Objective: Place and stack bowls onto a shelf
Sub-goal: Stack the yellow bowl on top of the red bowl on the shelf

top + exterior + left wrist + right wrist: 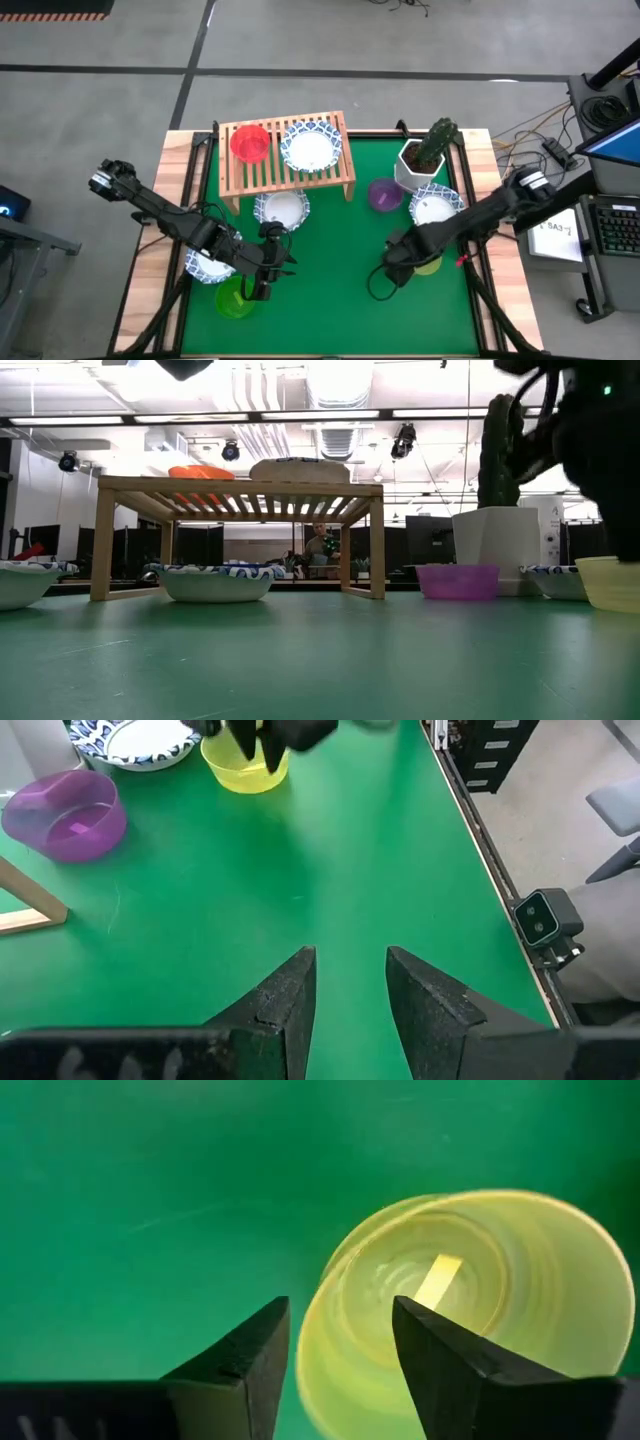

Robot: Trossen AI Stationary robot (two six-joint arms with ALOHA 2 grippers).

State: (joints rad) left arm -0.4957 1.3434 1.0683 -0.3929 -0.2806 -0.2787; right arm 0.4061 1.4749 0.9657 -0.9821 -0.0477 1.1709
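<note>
The wooden slat shelf [285, 170] carries a red bowl [250, 143] and a blue-rimmed bowl [309, 146]. Another blue-rimmed bowl [281, 208] rests on the mat in front of the shelf, a third [207, 266] lies under my left arm, and a fourth [436, 207] sits by the plant pot. A green bowl [235, 300] and a purple bowl [385, 194] stand on the mat. My left gripper [350, 960] is open above bare mat, beside the green bowl. My right gripper [340, 1315] is open over the near rim of the yellow-green bowl [500, 1280]. My right gripper comes from above, pointing down, with one finger [440, 1350] over the inside of the yellow-green bowl and the other [255, 1355] outside its rim [322, 1330]. Whether either finger touches the rim, I cannot tell. The bowl [610, 582] stands with its base on the mat.
A white pot with a green plant [425, 155] stands at the far right, next to the purple bowl. Wooden borders [150, 270] frame the green mat. Bare mat [330, 290] lies between the two grippers toward the near edge.
</note>
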